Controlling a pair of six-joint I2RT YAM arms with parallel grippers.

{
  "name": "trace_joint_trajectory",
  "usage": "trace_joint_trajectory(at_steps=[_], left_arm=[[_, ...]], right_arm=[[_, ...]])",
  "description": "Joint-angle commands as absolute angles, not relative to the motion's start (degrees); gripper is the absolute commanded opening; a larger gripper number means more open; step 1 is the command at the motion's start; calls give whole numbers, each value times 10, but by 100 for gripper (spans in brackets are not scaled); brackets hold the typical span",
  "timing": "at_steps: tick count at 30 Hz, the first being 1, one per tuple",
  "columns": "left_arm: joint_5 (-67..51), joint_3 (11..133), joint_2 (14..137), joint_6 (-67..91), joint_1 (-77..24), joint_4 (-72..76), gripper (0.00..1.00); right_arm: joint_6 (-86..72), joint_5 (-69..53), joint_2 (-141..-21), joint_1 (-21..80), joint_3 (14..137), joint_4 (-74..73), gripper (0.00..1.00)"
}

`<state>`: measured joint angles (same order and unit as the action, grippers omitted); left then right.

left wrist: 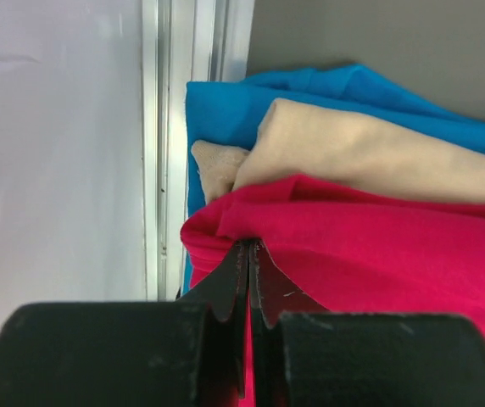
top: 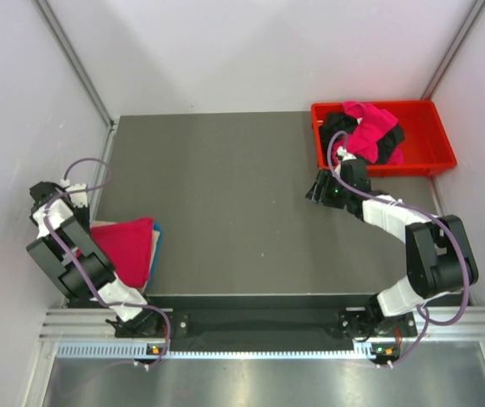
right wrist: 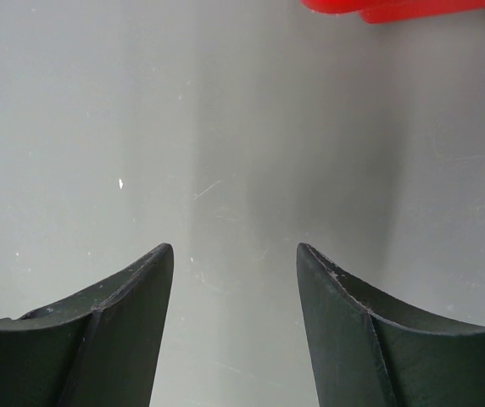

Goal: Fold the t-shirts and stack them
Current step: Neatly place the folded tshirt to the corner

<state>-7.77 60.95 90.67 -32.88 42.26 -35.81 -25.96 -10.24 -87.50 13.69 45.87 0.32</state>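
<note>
A folded stack lies at the table's left edge, with a magenta-pink t-shirt on top. The left wrist view shows the magenta shirt over a tan-beige one and a blue one. My left gripper is shut, its tips against the magenta shirt's folded edge. It sits at the stack's left side in the top view. My right gripper is open and empty over bare table, just in front of the red tray. The tray holds a crumpled magenta shirt and a black one.
The tray's edge shows at the top of the right wrist view. An aluminium rail and a white wall run along the table's left edge beside the stack. White walls enclose the back and both sides.
</note>
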Motion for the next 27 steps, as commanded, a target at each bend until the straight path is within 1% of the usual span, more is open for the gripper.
trace_joint_trajectory(at_steps=[1,4,7,8,11,12,14,15,16,17,18,19,20,21,24,27], left_arm=[[-21,618,919,-311,424,-325,1],[-6,624,914,-303,421,-313,1],[27,635,901,-296,410,-301,6],[41,639,892,-294,406,-301,15],[62,650,870,-287,365,-301,34],[80,651,863,-283,327,-301,43],[93,648,834,-270,276,-301,49],[90,645,823,-266,220,-301,52],[83,638,810,-252,191,-301,57],[73,635,786,-244,162,-301,59],[56,631,775,-238,110,-301,60],[34,625,764,-227,84,-301,69],[26,621,746,-223,58,-301,72],[22,617,737,-222,12,-301,72],[3,594,703,-226,-62,-300,73],[-69,551,663,-251,-85,-298,74]], right_arm=[[-252,-94,-847,127,483,8,60],[-253,-92,-841,126,483,7,60],[-248,-86,-829,125,481,2,61],[-246,-84,-821,121,480,1,61],[-239,-71,-801,113,475,1,62],[-237,-69,-795,110,472,-13,62],[-236,-68,-777,99,464,-16,63],[-236,-68,-772,95,460,-18,63],[-235,-63,-765,92,454,-21,64],[-233,-62,-751,87,450,-24,63],[-233,-59,-743,84,445,-25,64],[-231,-54,-734,83,435,-27,64],[-230,-52,-720,79,431,-30,64],[-228,-49,-713,77,422,-35,65],[-225,-45,-686,69,410,-45,65],[-227,-38,-658,62,383,-45,65]])
